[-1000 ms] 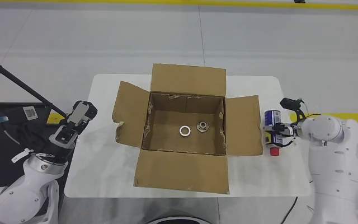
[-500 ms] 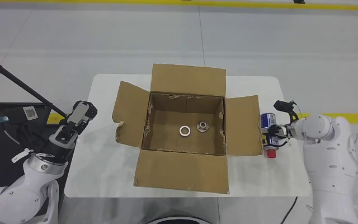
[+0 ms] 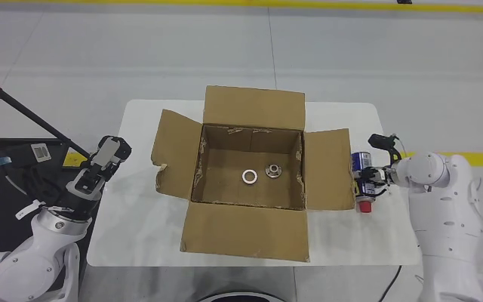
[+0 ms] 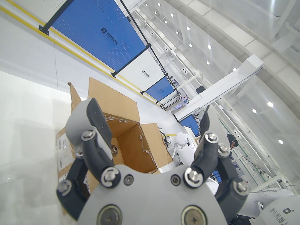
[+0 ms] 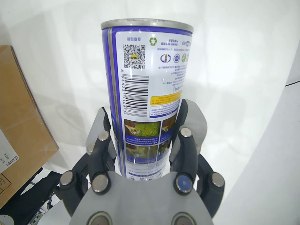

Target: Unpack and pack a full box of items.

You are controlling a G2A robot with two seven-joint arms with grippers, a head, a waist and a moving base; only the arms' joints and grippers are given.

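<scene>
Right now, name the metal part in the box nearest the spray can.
The darker raised fitting, not the flat pale ring, sits closer to the spray can.

box (image 3: 253, 106): 1 | spray can (image 5: 145, 71): 1 | ring (image 3: 250, 176): 1 | metal fitting (image 3: 272, 171): 1 | table (image 3: 134, 200): 1

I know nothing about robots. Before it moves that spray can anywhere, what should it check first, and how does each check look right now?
1. Grip: right jaws opening on both sides of the can: not ok.
2. Box flaps spread open: ok.
3. Room in box: a ring and a fitting on its floor, bare floor around them: ok.
4. Left jaws open, away from the box: ok.
5. Can clear of the table: cannot tell.
</scene>
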